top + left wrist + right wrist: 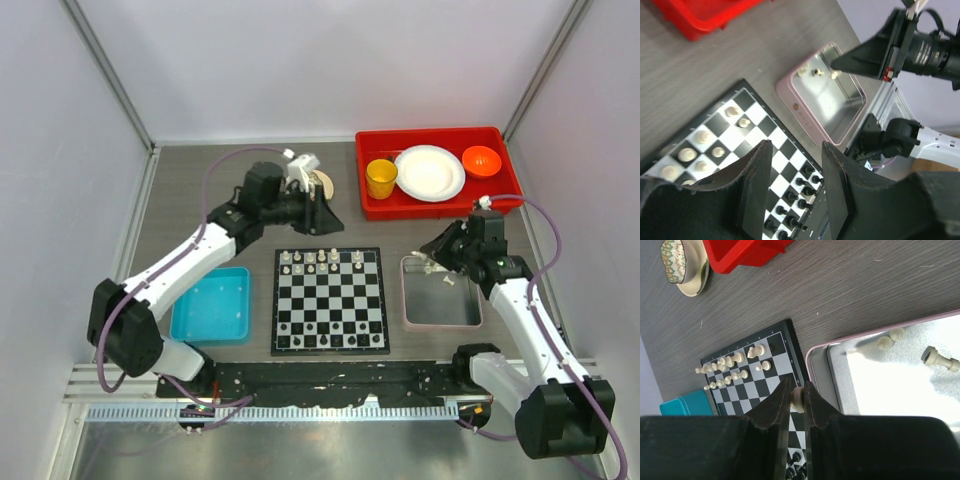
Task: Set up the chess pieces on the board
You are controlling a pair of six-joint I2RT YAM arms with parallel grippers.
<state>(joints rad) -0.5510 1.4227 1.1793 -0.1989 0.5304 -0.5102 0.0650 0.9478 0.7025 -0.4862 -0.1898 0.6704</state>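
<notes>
On my top view the square flat chessboard of black and white squares (330, 300) lies in the middle of the dark grey table (200, 190), just in front of the two arm bases. Several small cream plastic chess pieces (311, 262) stand on its two far rows, with some squares there not filled, and dark chess pieces (330, 341) stand on the near rows. To the right of the board, close to it but not touching, is a rectangular grey metal tray with a pink rim (470, 318), and a few cream pieces lie loose in its far part (885, 343). The right gripper (797, 386) hangs over the left rim of this tray, and its two fingers are clenched on one small cream piece (797, 399) that shows between the tips. The left gripper (797, 167) is in the air beyond the far edge of the board; its fingers (760, 175) stand apart and I see nothing between them. A blue plastic bin (210, 305) sits left of the board. At the far right a red plastic bin (372, 205) holds a yellow cup (381, 178), a white round plate (429, 172) and an orange bowl (481, 160).
</notes>
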